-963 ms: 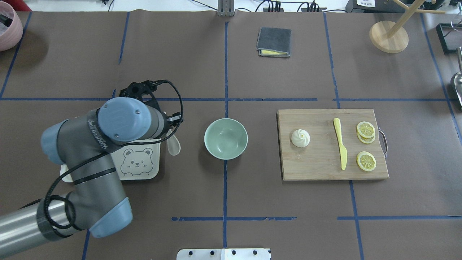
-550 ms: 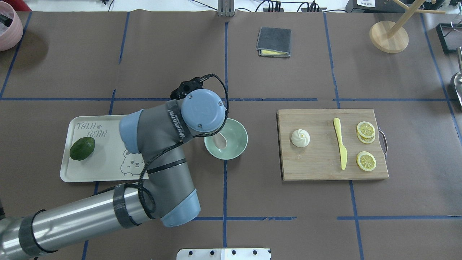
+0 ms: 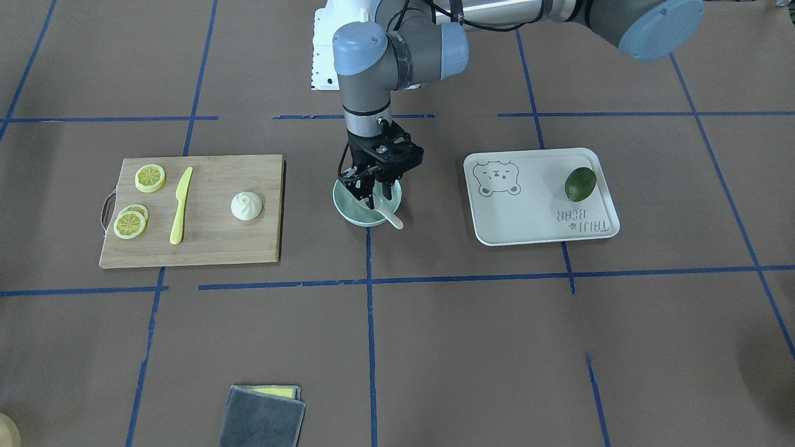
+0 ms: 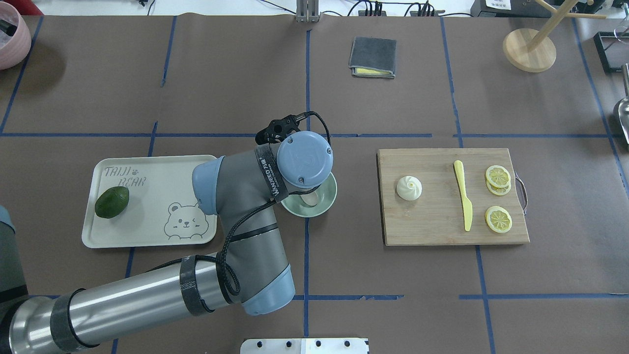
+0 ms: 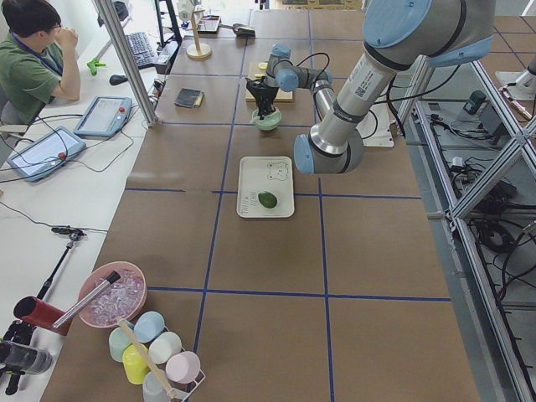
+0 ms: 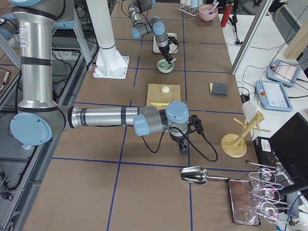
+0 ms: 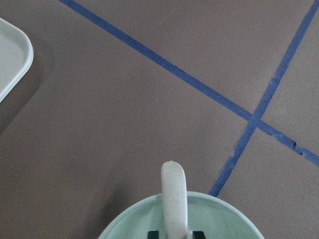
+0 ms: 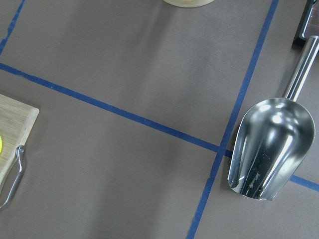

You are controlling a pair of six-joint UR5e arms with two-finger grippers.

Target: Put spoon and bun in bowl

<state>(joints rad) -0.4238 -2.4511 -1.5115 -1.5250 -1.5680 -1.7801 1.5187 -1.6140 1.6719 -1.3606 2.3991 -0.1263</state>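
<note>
The mint-green bowl stands at mid-table. My left gripper is straight above it, fingers down inside the rim, letting go of the off-white spoon. In the left wrist view the spoon's handle points out over the bowl's rim; its scoop is inside the bowl. The white swirled bun sits on the cutting board, right of the bowl. My right gripper shows only in the exterior right view, nearer the camera than the board; I cannot tell if it is open.
The wooden cutting board also holds a yellow knife and lemon slices. A bear-printed tray with a green fruit lies left of the bowl. A steel scoop lies below the right wrist. A grey cloth lies at the back.
My left arm has carried the spoon rightwards from the tray's edge to the bowl and is now letting go of it inside the bowl. The bun has not moved.
</note>
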